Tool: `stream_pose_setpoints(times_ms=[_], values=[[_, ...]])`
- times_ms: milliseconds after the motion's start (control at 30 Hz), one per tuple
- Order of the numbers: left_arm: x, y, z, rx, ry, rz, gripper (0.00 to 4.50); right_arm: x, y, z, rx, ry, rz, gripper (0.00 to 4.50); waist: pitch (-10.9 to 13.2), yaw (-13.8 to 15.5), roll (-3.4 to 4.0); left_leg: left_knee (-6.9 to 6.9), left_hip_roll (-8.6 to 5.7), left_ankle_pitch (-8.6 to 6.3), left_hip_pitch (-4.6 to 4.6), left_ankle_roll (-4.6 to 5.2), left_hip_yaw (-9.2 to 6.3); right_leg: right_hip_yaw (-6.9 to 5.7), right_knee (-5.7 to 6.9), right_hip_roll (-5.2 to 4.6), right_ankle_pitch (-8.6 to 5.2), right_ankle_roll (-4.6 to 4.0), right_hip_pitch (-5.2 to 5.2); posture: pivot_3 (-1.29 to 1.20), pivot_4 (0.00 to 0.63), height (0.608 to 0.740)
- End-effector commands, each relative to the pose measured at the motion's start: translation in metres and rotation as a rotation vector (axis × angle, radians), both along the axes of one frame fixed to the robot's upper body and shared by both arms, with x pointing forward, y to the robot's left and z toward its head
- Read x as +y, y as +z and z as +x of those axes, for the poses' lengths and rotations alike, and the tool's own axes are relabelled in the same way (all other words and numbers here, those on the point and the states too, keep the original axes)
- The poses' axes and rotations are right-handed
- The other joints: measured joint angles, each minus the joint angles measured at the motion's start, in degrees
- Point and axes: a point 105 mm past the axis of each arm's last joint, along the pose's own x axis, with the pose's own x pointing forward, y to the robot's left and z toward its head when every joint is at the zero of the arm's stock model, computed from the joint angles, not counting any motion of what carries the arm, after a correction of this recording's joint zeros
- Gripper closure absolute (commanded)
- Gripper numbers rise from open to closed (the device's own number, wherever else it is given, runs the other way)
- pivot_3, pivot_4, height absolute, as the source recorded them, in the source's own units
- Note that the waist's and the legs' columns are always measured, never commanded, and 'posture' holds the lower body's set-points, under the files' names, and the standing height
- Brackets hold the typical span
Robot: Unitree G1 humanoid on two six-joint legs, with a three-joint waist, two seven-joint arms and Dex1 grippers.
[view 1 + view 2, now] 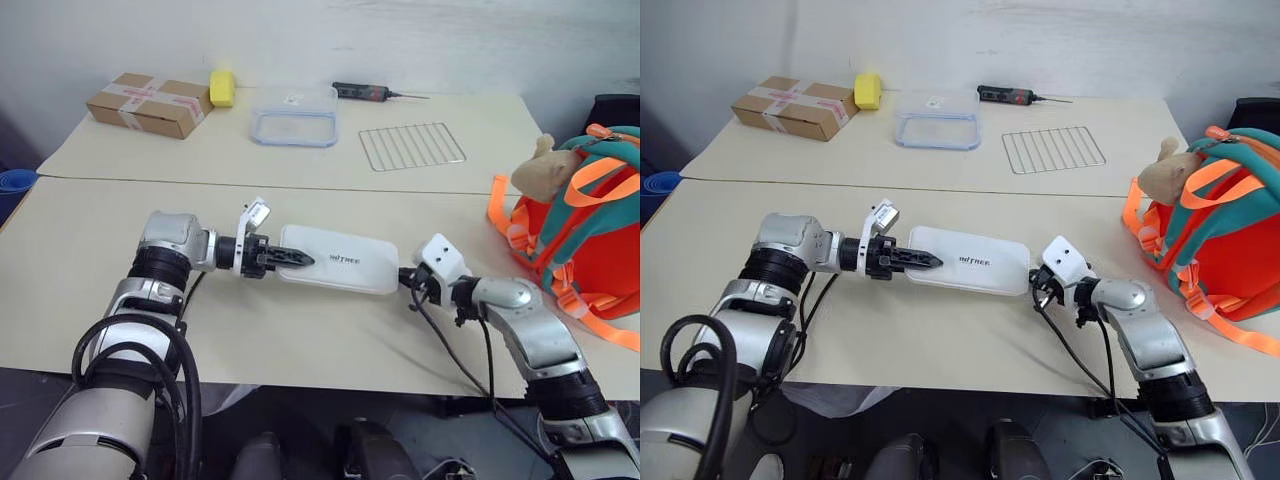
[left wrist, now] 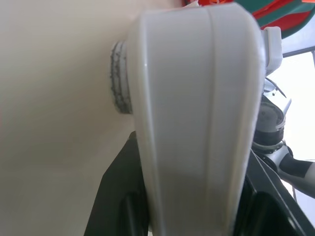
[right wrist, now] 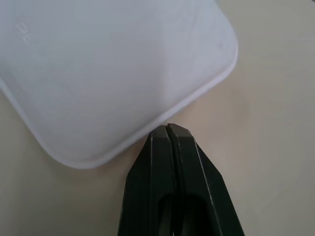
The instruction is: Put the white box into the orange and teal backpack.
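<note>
2 sets of fingers meet the white box (image 1: 335,260): our left fingers (image 1: 283,257) clamp its left end, our right fingers (image 3: 169,133) press shut against its right edge.

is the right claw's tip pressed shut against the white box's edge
Yes, the right claw has its fingers together, touching the white box at its rim.

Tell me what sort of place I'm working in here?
Probably a lab or test workspace, not a home: two plain beige tables pushed together against a bare wall, with unrelated items laid out, such as a taped cardboard box, a wire rack and a clear container.
</note>
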Motion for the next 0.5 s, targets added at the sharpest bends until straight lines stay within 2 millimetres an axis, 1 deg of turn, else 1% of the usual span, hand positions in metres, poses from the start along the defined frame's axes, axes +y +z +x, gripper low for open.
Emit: stream_pose_setpoints(times_ms=[33,67,100,133,167,233,267,300,333,400,467,500], values=[[0.000,0.038,-0.013,-0.051,-0.046,-0.169,3.09,-0.027,0.025,-0.015,-0.061,-0.106,0.052,4.33,0.0,0.1,0.01,-0.03,0.00,0.00,-0.02,0.00,-0.01,0.00,-0.01,0.00,0.00,0.00,-0.02,0.00,0.150,0.740],[0.001,0.044,-0.016,-0.058,-0.049,-0.197,3.09,-0.036,0.028,-0.022,-0.056,-0.142,0.076,4.12,0.0,0.1,0.01,-0.02,0.01,0.00,-0.03,0.00,-0.04,0.00,-0.01,0.00,0.00,0.00,-0.01,0.00,0.150,0.740],[0.001,0.053,-0.021,-0.086,-0.052,-0.232,3.09,-0.052,0.035,-0.034,-0.044,-0.204,0.141,3.88,0.0,0.2,0.01,0.01,0.01,0.00,-0.11,0.00,-0.06,0.00,-0.01,0.00,0.00,0.00,-0.04,0.00,0.150,0.740],[0.002,0.058,-0.024,-0.107,-0.051,-0.252,3.09,-0.061,0.040,-0.043,-0.036,-0.243,0.184,3.56,0.0,0.3,0.01,0.03,0.01,0.00,-0.13,0.00,-0.08,0.00,-0.02,0.00,0.00,0.00,-0.04,0.00,0.150,0.740],[0.004,0.066,-0.026,-0.132,-0.040,-0.285,3.09,-0.074,0.045,-0.057,-0.032,-0.284,0.217,3.23,0.0,0.4,0.02,0.06,0.01,0.00,-0.16,0.00,-0.17,0.01,-0.03,0.00,0.00,0.00,-0.02,0.00,0.150,0.740],[0.008,0.078,-0.028,-0.155,-0.010,-0.315,3.09,-0.096,0.053,-0.080,-0.030,-0.360,0.232,2.57,0.0,0.6,0.03,0.12,0.00,0.00,-0.21,0.00,-0.24,0.00,-0.03,0.01,0.00,0.01,0.01,0.00,0.150,0.740],[0.010,0.084,-0.027,-0.167,0.013,-0.320,3.09,-0.107,0.058,-0.089,-0.035,-0.405,0.229,2.28,0.0,0.6,0.02,0.13,-0.01,0.00,-0.22,0.00,-0.26,0.00,-0.05,0.02,0.00,0.01,0.02,0.00,0.150,0.740],[0.012,0.089,-0.026,-0.178,0.032,-0.329,3.09,-0.116,0.063,-0.096,-0.036,-0.443,0.239,1.87,0.0,0.5,0.02,0.14,-0.02,0.00,-0.17,0.00,-0.27,0.00,-0.04,0.03,-0.01,0.02,0.08,0.00,0.150,0.740],[0.013,0.095,-0.026,-0.196,0.042,-0.343,3.09,-0.124,0.069,-0.100,-0.041,-0.478,0.257,1.58,0.0,0.4,0.02,0.14,-0.04,0.00,-0.12,0.00,-0.26,0.02,-0.03,0.03,-0.01,0.02,0.15,0.00,0.150,0.740],[0.015,0.105,-0.029,-0.237,0.044,-0.360,3.09,-0.133,0.079,-0.105,-0.048,-0.519,0.302,0.93,0.0,0.0,0.02,0.13,-0.06,0.00,0.04,0.00,-0.21,0.10,0.02,0.04,-0.01,0.02,0.24,0.00,0.150,0.740],[0.015,0.113,-0.034,-0.286,0.033,-0.359,3.09,-0.141,0.089,-0.102,-0.072,-0.555,0.362,0.21,0.0,-0.3,0.01,0.08,-0.05,0.04,0.15,-0.07,-0.18,0.16,0.07,0.09,-0.01,0.02,0.26,0.00,0.150,0.740],[0.016,0.117,-0.036,-0.309,0.028,-0.353,3.09,-0.145,0.093,-0.099,-0.087,-0.576,0.399,0.01,0.0,-0.3,0.02,0.03,-0.04,0.08,0.17,-0.14,-0.17,0.18,0.08,0.12,-0.01,0.02,0.25,0.00,0.150,0.740]])
